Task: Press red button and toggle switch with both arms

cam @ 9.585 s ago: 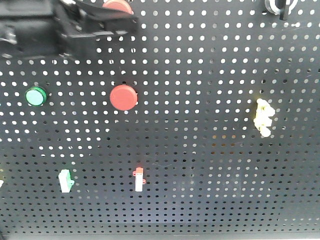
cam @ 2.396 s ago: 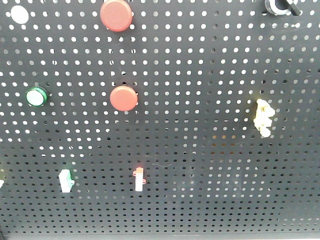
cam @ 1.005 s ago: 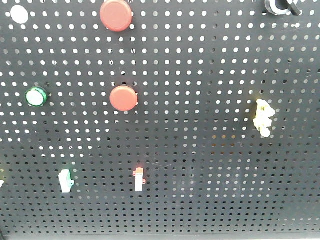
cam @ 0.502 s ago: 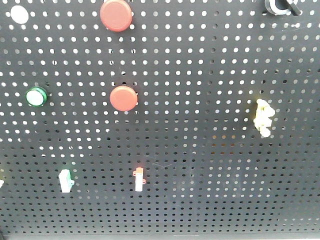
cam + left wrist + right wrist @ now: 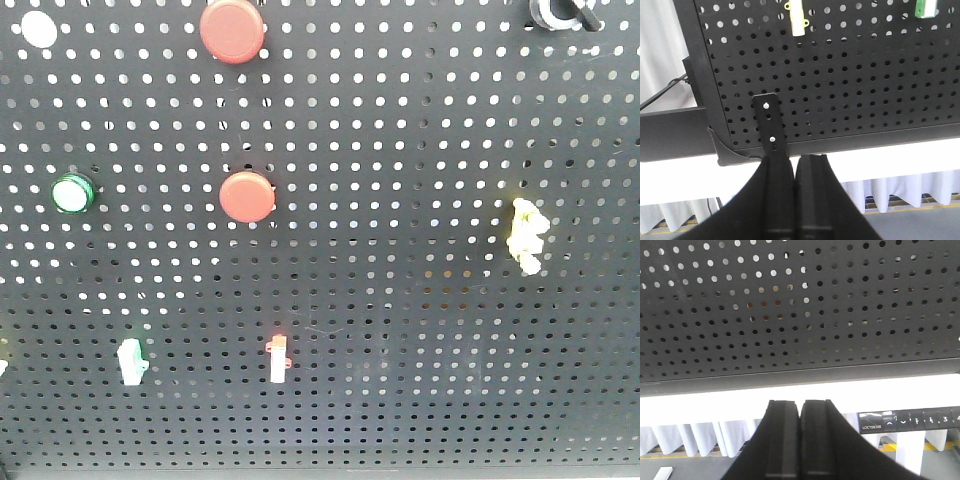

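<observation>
Board: a black board (image 5: 400, 200) full of small holes, seen in all three views.
Red button: the big red button (image 5: 232, 30) sits at the top of the board in the front view. No gripper is near it there.
Small red button: a smaller one (image 5: 247, 196) sits right below the big one, a little apart.
Green button: a round one (image 5: 72, 193), left of the small red button.
Switches: a white and red one (image 5: 278, 360) low in the middle, a green one (image 5: 131, 361) to its left, a yellow one (image 5: 526, 235) far to the right.
Left gripper: the left gripper (image 5: 794, 167) has its jaws pressed together and holds nothing. It sits under the bottom edge of the board. A screwed-on black strip (image 5: 769, 125) is just above the jaws.
Right gripper: the right gripper (image 5: 800, 412) also has its jaws pressed together, holding nothing. It is below the bottom edge of the board, not touching it.
</observation>
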Controlling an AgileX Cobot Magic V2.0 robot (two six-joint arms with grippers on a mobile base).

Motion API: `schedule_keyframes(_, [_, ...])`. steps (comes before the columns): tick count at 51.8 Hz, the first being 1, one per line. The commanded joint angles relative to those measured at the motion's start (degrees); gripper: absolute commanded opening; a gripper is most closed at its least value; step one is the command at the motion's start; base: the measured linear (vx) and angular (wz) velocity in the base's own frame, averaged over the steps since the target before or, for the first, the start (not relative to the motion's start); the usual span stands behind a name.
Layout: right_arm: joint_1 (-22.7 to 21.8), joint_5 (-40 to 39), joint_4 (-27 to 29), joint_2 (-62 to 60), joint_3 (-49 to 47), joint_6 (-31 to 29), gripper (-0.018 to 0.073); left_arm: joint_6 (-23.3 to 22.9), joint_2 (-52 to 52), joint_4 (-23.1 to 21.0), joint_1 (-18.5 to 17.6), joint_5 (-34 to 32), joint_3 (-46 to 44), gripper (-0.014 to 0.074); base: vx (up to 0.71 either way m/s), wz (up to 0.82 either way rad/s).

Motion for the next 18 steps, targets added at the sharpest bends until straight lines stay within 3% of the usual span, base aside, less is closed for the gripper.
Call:
schedule_keyframes(1, [-0.33,-4.77,-0.60,-0.99,0.60,-0.31,-0.0003,-0.52,-0.89,-0.08,-0.22,-4.49,1.96,0.0001,0.00,0.00])
schedule_keyframes(18, [-0.33,-4.77,-0.60,-0.99,0.60,-0.31,-0.0003,-0.52,-0.89,-0.08,-0.22,-4.49,1.96,0.0001,0.00,0.00])
